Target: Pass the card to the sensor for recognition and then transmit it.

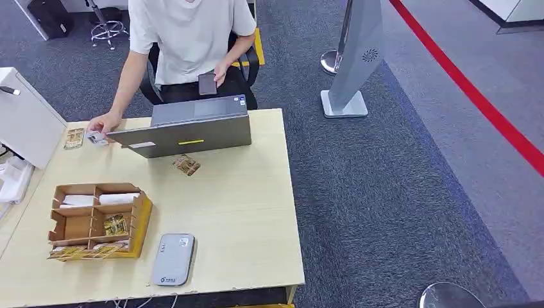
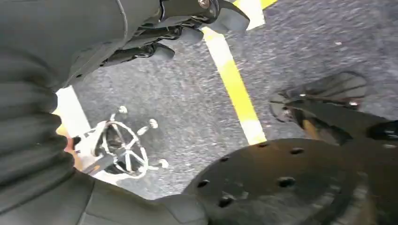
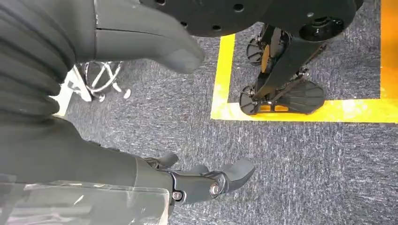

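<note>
A patterned card point(image 1: 187, 165) lies on the pale wooden table point(image 1: 244, 212) just in front of the grey laptop point(image 1: 192, 128). The grey card sensor point(image 1: 172, 258) lies flat near the table's front edge. A cardboard organiser point(image 1: 96, 221) at the front left holds more cards. Another card point(image 1: 74, 138) lies at the table's far left. My left hand point(image 2: 141, 33) hangs over the carpet with fingers apart, holding nothing. My right hand point(image 3: 117, 164) also hangs beside my body, its fingers point(image 3: 220, 180) spread and empty.
A person in a white shirt sits behind the laptop, one hand on a small white card point(image 1: 97, 138), the other holding a phone point(image 1: 206, 83). A white box point(image 1: 25, 119) stands at the left. A grey sign stand point(image 1: 353, 64) and red barrier belt point(image 1: 475, 96) lie to the right.
</note>
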Action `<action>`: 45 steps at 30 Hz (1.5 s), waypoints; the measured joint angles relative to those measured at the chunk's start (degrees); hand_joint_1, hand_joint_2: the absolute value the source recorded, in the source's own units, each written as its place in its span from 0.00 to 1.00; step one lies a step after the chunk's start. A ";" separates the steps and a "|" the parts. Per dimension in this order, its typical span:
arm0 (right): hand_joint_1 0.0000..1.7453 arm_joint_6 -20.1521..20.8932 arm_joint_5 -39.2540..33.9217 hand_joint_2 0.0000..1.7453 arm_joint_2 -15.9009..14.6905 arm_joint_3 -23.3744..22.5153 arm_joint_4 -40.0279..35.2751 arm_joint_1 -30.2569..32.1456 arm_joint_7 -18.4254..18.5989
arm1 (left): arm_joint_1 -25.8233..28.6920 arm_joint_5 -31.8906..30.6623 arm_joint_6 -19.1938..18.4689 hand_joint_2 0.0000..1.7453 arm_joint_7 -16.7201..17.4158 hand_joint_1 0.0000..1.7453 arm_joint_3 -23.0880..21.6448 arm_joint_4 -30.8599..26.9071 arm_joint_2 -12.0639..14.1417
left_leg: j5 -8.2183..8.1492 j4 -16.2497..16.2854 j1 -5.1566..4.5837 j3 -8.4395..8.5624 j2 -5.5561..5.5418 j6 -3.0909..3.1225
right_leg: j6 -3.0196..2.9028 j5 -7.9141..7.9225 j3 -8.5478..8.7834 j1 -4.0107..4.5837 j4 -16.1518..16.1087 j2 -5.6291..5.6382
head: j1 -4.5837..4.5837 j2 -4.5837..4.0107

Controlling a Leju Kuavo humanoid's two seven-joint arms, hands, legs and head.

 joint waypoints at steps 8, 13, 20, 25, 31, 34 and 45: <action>0.00 -0.13 -5.92 0.00 -0.37 4.37 0.28 -0.60 -1.03 | -0.14 6.80 2.69 1.00 -2.54 0.00 -4.83 -6.86 5.22 | 0.02 -0.01 0.02 0.02 0.00 -0.02 | 0.00 0.00 0.00 0.01 0.03 0.00 | 0.00 0.00; 0.00 -0.20 -9.83 0.00 -1.07 8.06 0.87 -1.26 -1.83 | -0.15 11.40 4.39 1.00 -4.30 0.00 -9.32 -12.38 8.65 | 0.02 0.00 0.02 0.01 0.00 -0.02 | 0.00 0.01 0.01 0.00 0.03 0.00 | 0.00 0.00; 0.00 -0.37 -15.13 0.00 -2.16 13.58 1.92 -2.19 -2.80 | -0.14 17.75 6.71 1.00 -6.67 0.00 -15.96 -20.57 13.97 | 0.02 0.00 0.01 0.00 0.00 -0.02 | 0.00 0.01 0.01 0.00 0.02 0.00 | 0.00 0.02; 0.00 -0.48 -18.97 0.00 -3.04 17.73 2.82 -2.89 -3.56 | -0.11 22.30 8.44 1.00 -8.37 0.00 -20.94 -26.67 17.86 | 0.02 0.00 0.01 0.00 0.00 -0.02 | 0.00 0.01 0.00 0.00 0.03 0.00 | 0.00 0.00; 0.00 -0.57 -23.57 0.00 -4.06 22.72 3.93 -3.76 -4.46 | -0.06 27.77 10.47 1.00 -10.36 0.00 -27.01 -33.87 22.53 | 0.02 0.00 0.02 0.00 0.00 -0.02 | 0.00 0.01 0.01 0.00 0.03 0.00 | 0.00 0.02; 0.00 -0.57 -25.78 0.00 -4.52 25.13 4.50 -4.18 -4.94 | -0.02 30.40 11.43 1.00 -11.36 0.00 -29.87 -37.41 24.67 | 0.02 0.00 0.02 -0.01 0.00 -0.02 | 0.00 0.01 0.01 0.00 0.03 0.00 | 0.00 0.00; 0.00 -0.66 -34.09 0.00 -6.45 34.16 6.60 -5.77 -6.47 | 0.42 40.30 15.14 1.00 -15.04 0.00 -40.69 -50.42 33.08 | 0.02 0.00 0.01 -0.02 0.00 -0.02 | 0.00 0.01 0.00 0.00 0.02 0.00 | 0.00 0.00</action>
